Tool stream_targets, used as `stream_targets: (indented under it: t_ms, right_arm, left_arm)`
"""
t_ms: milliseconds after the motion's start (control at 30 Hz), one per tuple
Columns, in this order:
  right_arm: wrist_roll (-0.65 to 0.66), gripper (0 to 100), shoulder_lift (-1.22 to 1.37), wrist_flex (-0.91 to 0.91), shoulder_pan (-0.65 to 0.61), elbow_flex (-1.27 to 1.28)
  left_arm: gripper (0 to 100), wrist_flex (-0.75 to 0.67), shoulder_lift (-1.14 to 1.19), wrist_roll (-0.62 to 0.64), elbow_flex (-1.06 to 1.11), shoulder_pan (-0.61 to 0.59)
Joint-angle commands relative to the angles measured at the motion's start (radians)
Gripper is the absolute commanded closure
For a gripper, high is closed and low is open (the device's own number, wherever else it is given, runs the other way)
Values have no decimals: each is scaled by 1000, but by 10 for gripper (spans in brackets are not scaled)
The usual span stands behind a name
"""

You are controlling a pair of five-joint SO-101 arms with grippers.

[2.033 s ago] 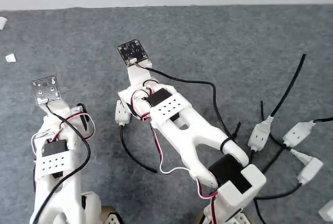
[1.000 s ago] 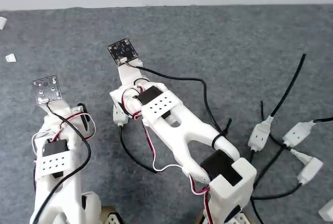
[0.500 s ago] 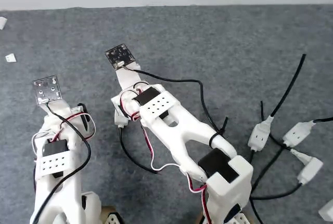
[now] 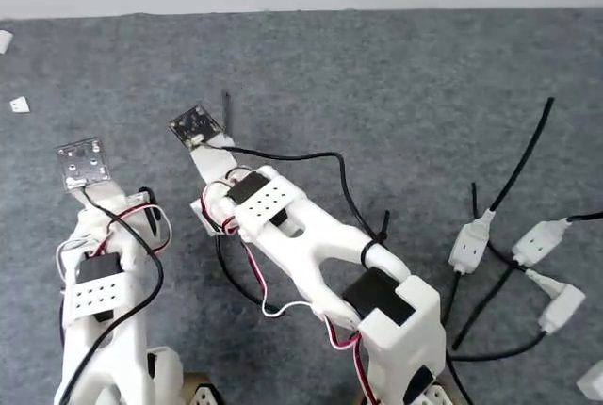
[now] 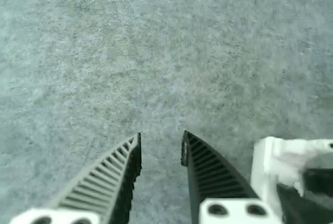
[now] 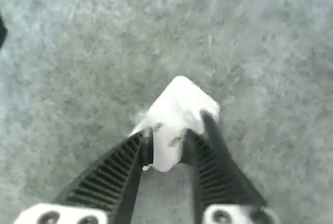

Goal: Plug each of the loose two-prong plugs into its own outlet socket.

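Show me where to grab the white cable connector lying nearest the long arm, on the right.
Probably take the white plastic connector by its wide blocky body, straight down from above, closing across its two long sides. It lies flat on the grey carpet, and its narrow end tapers into a black cord, offering less hold.

The high view looks steeply down on the grey carpet (image 4: 396, 75) from above the arm bases (image 4: 113, 367) at 6 o'clock, facing 12 o'clock. The wrist views look closely along the left gripper (image 5: 161, 135) and the right gripper (image 6: 176, 126) at the same carpet, around 9 o'clock.
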Motion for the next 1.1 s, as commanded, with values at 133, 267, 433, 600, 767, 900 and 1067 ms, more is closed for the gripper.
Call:
stream_targets:
  t_ms: [133, 267, 433, 600, 767, 900, 1067]
  right_arm:
    - [-141, 775, -5, 64, -2, -106]
    - [-161, 775, 22, 56, -18, -124]
    - [-163, 775, 145, 104, -33, -262]
    - [-158, 775, 271, 234, -41, -462]
    - [-155, 827, 351, 346, -36, -597]
    - [-153, 996, 363, 390, -8, -629]
    - [-63, 989, 341, 469, 16, -629]
  left_arm:
    - [881, -28, -14, 86, -48, -89]
    - [881, -28, -6, 129, -77, -143]
    - [881, -26, -9, 212, -97, -199]
    - [881, -25, -6, 236, -105, -213]
    - [881, -25, -6, 235, -105, -209]
    - [881, -25, -6, 232, -101, -201]
    - [881, -28, -6, 232, -96, -201]
